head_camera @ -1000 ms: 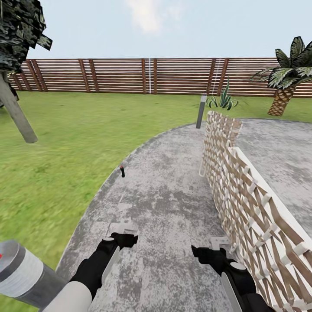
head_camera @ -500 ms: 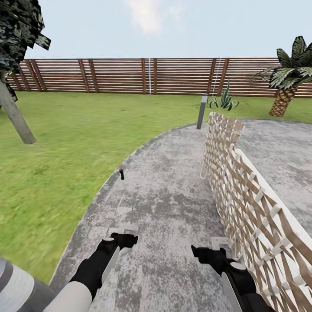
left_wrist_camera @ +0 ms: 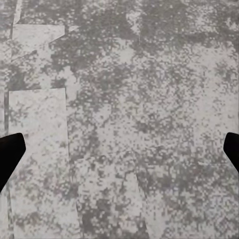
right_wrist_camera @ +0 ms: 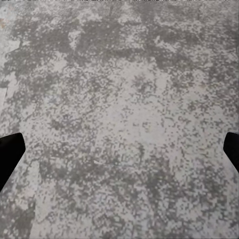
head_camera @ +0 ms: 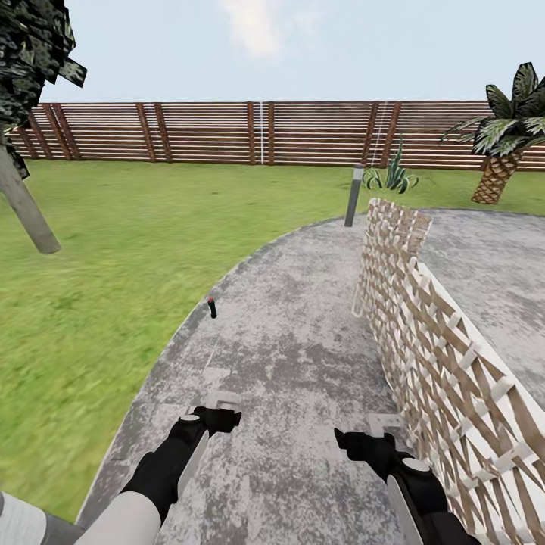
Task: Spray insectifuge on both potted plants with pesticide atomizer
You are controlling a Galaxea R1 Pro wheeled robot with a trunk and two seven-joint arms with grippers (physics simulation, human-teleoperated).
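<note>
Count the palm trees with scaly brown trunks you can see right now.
1: the palm with the scaly brown trunk stands at the far right by the brown slatted fence. More may lie outside the view.

A woven lattice screen stands near a grey bollard on the paving

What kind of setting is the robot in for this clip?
A simulated outdoor garden or backyard: a green lawn beside curved grey paving, closed off by a brown slatted fence, with a palm at the far right.
</note>
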